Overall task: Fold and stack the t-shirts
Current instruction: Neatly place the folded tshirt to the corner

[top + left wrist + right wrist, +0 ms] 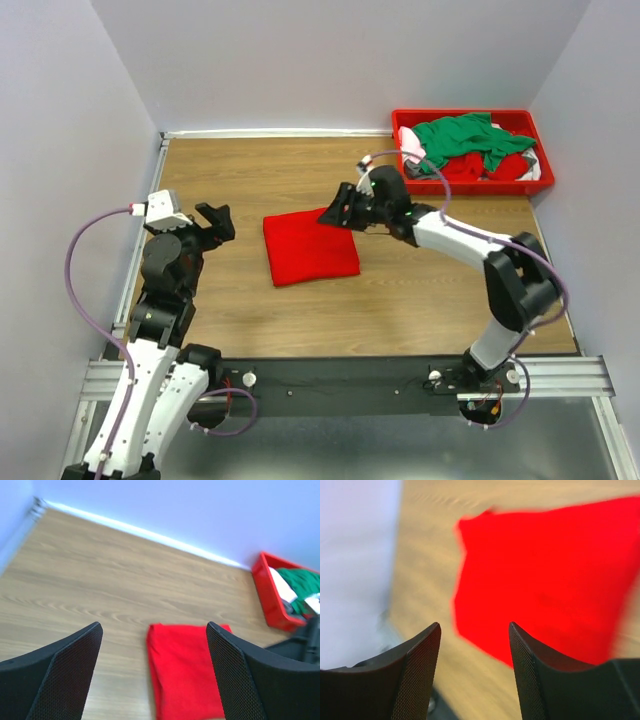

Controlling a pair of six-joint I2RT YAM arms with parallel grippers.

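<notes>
A folded red t-shirt (310, 246) lies flat in the middle of the wooden table. It also shows in the left wrist view (187, 670) and the right wrist view (545, 575). My right gripper (337, 212) is open and empty, moving well above the shirt's far right part. My left gripper (214, 222) is open and empty, off to the left of the shirt. A green t-shirt (465, 137) lies on red and white ones in the red bin (470, 116) at the far right.
The red bin also shows at the right edge of the left wrist view (267, 597). Walls enclose the table (250, 170) at the back and on both sides. A metal rail runs along the near edge.
</notes>
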